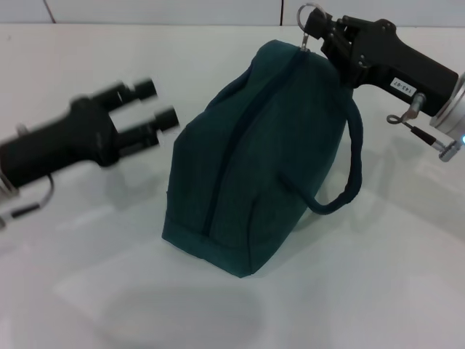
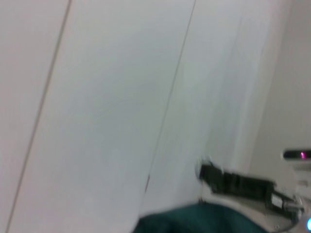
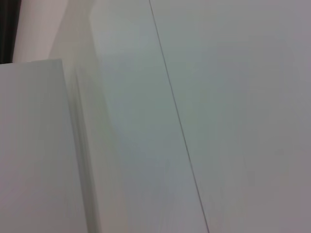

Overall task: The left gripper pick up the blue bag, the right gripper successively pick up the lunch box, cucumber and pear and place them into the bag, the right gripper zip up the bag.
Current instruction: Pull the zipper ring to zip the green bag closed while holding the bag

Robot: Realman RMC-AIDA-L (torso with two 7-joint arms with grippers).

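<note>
The blue bag (image 1: 254, 167) stands on the white table (image 1: 378, 276), its zipper line closed along the top, one loop handle (image 1: 349, 174) hanging on its right side. At the bag's far top corner my right gripper (image 1: 322, 30) is shut on the zipper's ring pull (image 1: 311, 17). My left gripper (image 1: 158, 103) hovers open to the left of the bag, apart from it, holding nothing. The left wrist view catches a strip of the bag (image 2: 194, 221) and the right gripper (image 2: 233, 182) farther off. The lunch box, cucumber and pear are out of view.
White table all around the bag, with a white wall (image 1: 182, 11) behind it. The right wrist view shows only white panels (image 3: 218, 97).
</note>
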